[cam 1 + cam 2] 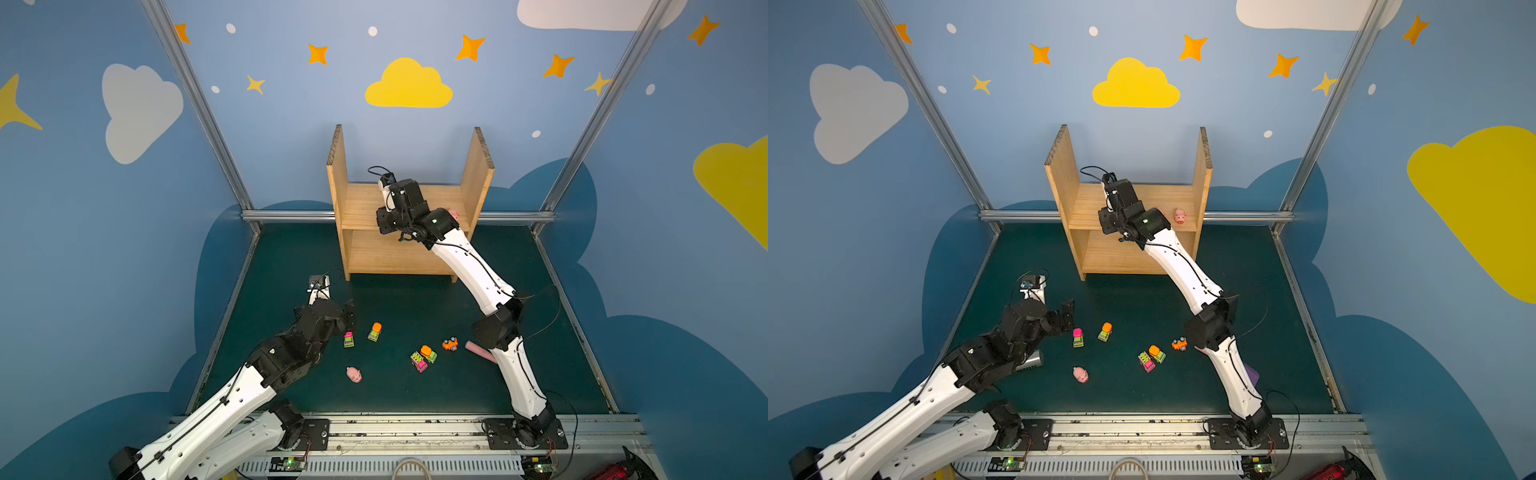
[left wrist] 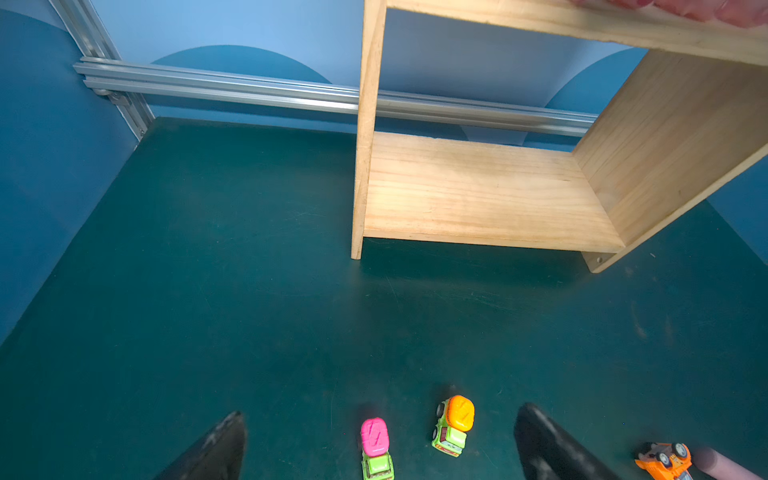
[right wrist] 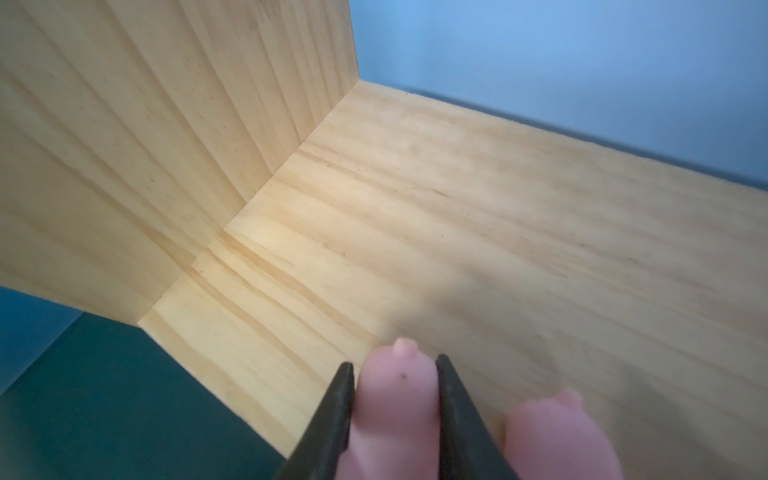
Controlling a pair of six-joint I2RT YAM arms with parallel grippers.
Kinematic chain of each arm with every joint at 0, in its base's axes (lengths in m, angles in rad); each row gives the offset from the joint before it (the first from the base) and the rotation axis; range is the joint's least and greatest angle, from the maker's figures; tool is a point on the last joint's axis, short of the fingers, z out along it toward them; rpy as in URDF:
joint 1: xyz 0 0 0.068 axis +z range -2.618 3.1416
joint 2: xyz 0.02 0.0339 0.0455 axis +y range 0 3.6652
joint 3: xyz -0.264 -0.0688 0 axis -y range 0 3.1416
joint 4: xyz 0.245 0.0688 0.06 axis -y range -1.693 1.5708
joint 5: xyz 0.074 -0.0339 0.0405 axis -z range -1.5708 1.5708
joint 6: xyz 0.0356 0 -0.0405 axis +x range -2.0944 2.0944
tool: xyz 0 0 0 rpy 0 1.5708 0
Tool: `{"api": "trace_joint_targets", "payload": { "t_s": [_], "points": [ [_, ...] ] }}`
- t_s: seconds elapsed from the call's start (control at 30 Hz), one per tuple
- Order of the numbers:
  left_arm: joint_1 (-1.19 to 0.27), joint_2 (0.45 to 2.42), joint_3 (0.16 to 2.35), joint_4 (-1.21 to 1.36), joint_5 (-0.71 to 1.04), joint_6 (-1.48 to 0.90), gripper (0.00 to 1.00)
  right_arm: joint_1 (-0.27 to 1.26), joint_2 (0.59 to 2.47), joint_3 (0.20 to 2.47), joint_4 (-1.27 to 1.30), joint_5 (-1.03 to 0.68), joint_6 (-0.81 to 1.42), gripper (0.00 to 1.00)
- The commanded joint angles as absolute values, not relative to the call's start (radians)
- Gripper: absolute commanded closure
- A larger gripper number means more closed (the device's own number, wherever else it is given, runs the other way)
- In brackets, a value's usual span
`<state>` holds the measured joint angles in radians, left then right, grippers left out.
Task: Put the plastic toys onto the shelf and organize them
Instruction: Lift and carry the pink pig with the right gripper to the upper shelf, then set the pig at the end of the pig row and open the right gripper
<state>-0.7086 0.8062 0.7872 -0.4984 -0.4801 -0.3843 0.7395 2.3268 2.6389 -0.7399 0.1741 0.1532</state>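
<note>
R gripper (image 3: pixel 395 363) gripped pink pig (image 3: pixel 395 411) over shelf (image 3: pixel 498 208) upper board front edge, beside 2nd pig (image 3: pixel 557 432) | L gripper (image 2: pixel 382 411) spread wide, empty, in front of shelf | I figured: seat pig flat, release slow, no nudging 2nd pig.

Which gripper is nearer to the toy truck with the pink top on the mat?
Left. The left gripper is right by the pink-topped truck; the right gripper is far off at the shelf, closed on a pig.
</note>
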Motion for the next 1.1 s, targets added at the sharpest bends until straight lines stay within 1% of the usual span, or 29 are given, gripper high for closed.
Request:
{"api": "trace_joint_targets", "payload": {
  "t_s": [0.0,0.23,0.53,0.63,0.73,1.07],
  "points": [
    [-0.703,0.798,0.782,-0.489,-0.48,-0.379,0.0,0.744,2.338,2.673,-0.715,0.179,0.142,0.69],
    [-0.701,0.785,0.778,-0.493,-0.483,-0.385,0.0,0.744,2.344,2.673,-0.705,0.193,0.133,0.67],
    [-0.702,0.777,0.781,-0.5,-0.487,-0.385,0.0,0.744,2.338,2.675,-0.695,0.2,0.136,0.55],
    [-0.701,0.775,0.782,-0.502,-0.488,-0.386,0.0,0.747,2.333,2.675,-0.69,0.198,0.135,0.54],
    [-0.701,0.77,0.784,-0.503,-0.488,-0.387,0.0,0.748,2.327,2.675,-0.685,0.198,0.131,0.5],
    [-0.7,0.749,0.79,-0.515,-0.489,-0.393,0.0,0.763,2.287,2.676,-0.681,0.186,0.125,0.49]
  ]
}}
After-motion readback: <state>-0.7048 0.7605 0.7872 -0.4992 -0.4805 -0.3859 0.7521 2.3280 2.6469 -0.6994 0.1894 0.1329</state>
